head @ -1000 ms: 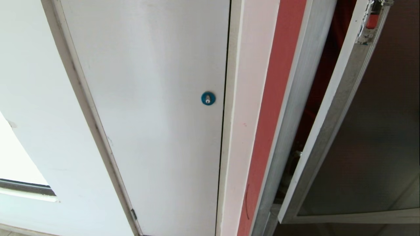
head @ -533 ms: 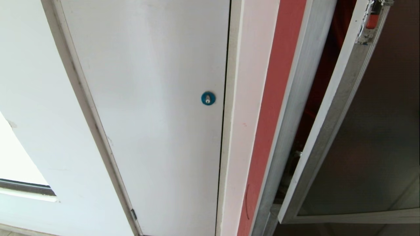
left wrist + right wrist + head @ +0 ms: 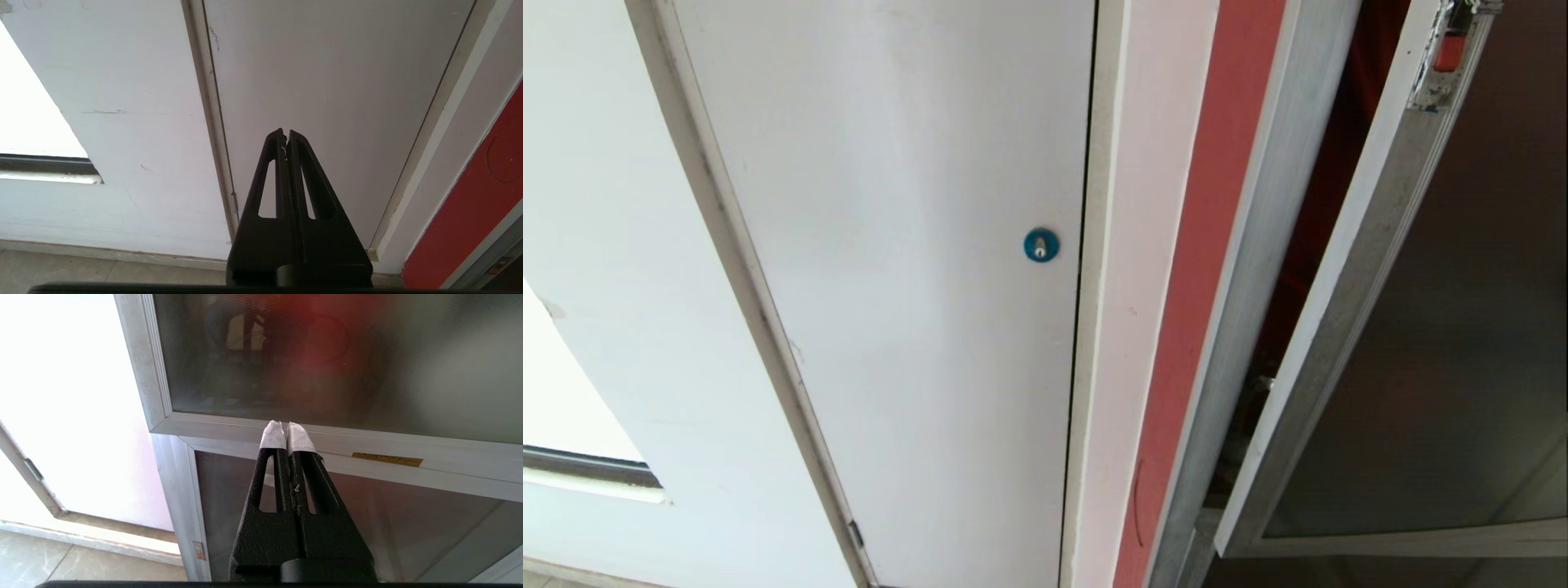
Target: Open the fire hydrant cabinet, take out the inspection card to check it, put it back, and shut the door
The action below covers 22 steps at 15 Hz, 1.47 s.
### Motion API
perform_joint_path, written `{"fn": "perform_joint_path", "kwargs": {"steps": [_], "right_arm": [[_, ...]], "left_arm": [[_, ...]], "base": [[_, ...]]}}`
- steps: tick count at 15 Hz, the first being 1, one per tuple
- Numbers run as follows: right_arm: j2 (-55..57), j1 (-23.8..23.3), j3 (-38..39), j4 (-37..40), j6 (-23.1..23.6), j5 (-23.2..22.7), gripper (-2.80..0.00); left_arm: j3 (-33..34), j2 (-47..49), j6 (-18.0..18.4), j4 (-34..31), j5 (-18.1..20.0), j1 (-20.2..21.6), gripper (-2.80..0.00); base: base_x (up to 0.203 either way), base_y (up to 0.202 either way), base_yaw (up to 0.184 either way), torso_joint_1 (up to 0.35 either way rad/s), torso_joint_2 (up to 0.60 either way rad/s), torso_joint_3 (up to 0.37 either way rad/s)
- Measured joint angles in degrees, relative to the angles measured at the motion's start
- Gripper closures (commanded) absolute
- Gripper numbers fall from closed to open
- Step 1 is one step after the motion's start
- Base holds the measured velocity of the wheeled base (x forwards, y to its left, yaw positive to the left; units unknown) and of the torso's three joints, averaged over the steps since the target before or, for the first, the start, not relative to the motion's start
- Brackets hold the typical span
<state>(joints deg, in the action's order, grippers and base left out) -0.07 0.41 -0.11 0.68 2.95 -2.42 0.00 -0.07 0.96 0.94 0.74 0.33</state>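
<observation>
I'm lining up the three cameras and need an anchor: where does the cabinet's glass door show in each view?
Head view: the door fills the right side, swung ajar, red latch at its top.
Left wrist view: not in it; the shut left gripper faces the white panel.
Right wrist view: the door fills the upper part, behind the shut right gripper.
Shared landmark: the white panel's frame.

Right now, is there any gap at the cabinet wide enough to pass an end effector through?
One gap: the dark slot between the cabinet frame and the open edge of the glass door, which stands ajar. It is narrow, tightest toward the bottom. Left of it, the white panel with the blue lock is shut flat, no opening.
</observation>
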Motion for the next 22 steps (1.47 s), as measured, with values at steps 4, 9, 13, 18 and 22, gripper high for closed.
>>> {"fn": "perform_joint_path", "kwargs": {"steps": [4, 9, 13, 18, 22], "right_arm": [[0.00, 0.00, 0.01, 0.00, 0.00, -0.01, 0.00], [0.00, 0.00, 0.01, 0.00, 0.00, 0.00, 0.00], [0.00, 0.00, 0.01, 0.00, 0.00, -0.01, 0.00], [0.00, 0.00, 0.01, 0.00, 0.00, -0.01, 0.00], [0.00, 0.00, 0.01, 0.02, 0.00, -0.01, 0.00]], "left_arm": [[0.00, 0.00, -0.01, 0.00, 0.02, 0.00, 0.00], [0.00, 0.00, 0.82, 0.00, 0.05, 0.00, 0.00], [0.00, 0.00, -0.17, 0.00, -0.02, 0.00, 0.00], [0.00, 0.00, 1.08, 0.00, 0.07, -0.06, 0.00], [-0.31, 0.02, 4.38, -0.07, 0.95, -0.09, 0.00]], "base": [[0.000, 0.000, 0.000, 0.000, 0.00, 0.000], [0.000, 0.000, 0.000, 0.000, 0.00, 0.000], [0.000, 0.000, 0.000, 0.000, 0.00, 0.000], [0.000, 0.000, 0.000, 0.000, 0.00, 0.000], [0.000, 0.000, 0.000, 0.000, 0.00, 0.000]]}}
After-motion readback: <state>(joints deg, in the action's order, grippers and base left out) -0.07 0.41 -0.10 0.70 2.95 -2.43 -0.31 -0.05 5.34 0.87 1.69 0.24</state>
